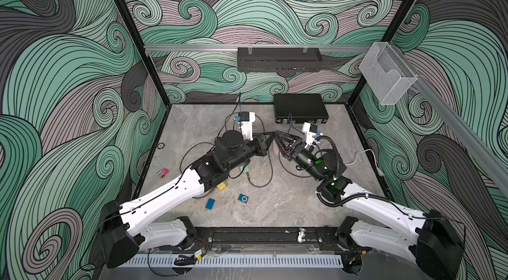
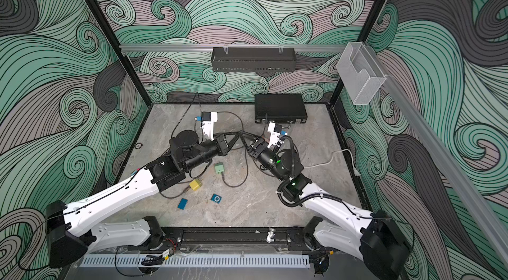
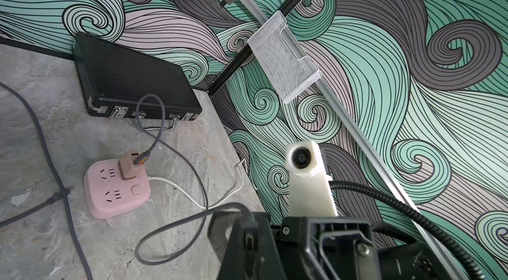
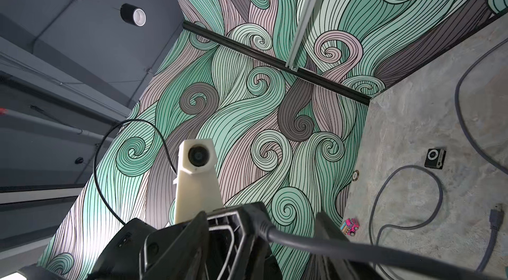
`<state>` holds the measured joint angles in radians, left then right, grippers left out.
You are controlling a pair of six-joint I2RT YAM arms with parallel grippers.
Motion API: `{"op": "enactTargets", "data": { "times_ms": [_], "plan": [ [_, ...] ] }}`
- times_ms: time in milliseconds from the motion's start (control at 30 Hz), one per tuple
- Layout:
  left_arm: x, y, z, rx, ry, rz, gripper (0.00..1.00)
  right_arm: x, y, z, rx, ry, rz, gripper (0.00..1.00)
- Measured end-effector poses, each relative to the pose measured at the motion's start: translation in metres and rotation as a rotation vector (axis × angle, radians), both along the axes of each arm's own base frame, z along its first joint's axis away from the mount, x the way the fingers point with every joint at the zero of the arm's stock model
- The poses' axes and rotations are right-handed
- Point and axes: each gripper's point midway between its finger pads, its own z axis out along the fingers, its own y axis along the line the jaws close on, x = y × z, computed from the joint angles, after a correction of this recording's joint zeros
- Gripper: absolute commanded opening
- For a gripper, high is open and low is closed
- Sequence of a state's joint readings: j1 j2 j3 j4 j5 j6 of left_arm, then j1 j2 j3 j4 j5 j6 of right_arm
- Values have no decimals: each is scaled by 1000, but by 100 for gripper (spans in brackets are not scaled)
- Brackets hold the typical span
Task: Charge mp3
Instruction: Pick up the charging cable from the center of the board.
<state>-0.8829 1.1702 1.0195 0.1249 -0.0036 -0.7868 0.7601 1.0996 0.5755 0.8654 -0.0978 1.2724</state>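
Note:
A blue mp3 (image 1: 243, 198) (image 2: 216, 198) with a round dial lies flat on the near floor, apart from both arms. A black mp3 (image 4: 435, 157) lies on the floor in the right wrist view. My left gripper (image 1: 270, 135) (image 3: 248, 227) is raised at the middle and shut on the small plug of a grey cable (image 3: 170, 223). That cable loops back to a charger (image 3: 131, 166) in the pink power strip (image 3: 116, 188). My right gripper (image 1: 279, 141) (image 4: 261, 218) faces it tip to tip, jaws wide open on either side of the plug without touching it.
A black case (image 1: 301, 108) lies at the back wall. A green adapter (image 2: 219, 168), a yellow adapter (image 2: 195, 184) and a blue block (image 1: 210, 203) lie near the left arm. Loose grey cables cross the floor, one ending in a free plug (image 4: 496, 215). A pink toy (image 1: 162, 173) sits left.

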Motion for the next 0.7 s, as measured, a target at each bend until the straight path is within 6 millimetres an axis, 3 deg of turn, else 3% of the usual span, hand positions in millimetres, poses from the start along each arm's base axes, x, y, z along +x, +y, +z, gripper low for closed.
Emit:
{"op": "enactTargets", "data": {
  "times_ms": [433, 533, 567, 700],
  "plan": [
    [-2, -6, -6, -38, 19, 4, 3, 19, -9, 0, 62, -3, -110, 26],
    [0, -8, -5, -49, 19, 15, 15, 18, -12, 5, 53, -22, -128, 10],
    [1, -9, -7, -48, 24, 18, 21, 18, -14, 6, 47, -28, -139, 0],
    [3, -13, -16, -40, 51, 26, 34, 16, -22, 9, 32, -29, -170, 0]
  ]
}}
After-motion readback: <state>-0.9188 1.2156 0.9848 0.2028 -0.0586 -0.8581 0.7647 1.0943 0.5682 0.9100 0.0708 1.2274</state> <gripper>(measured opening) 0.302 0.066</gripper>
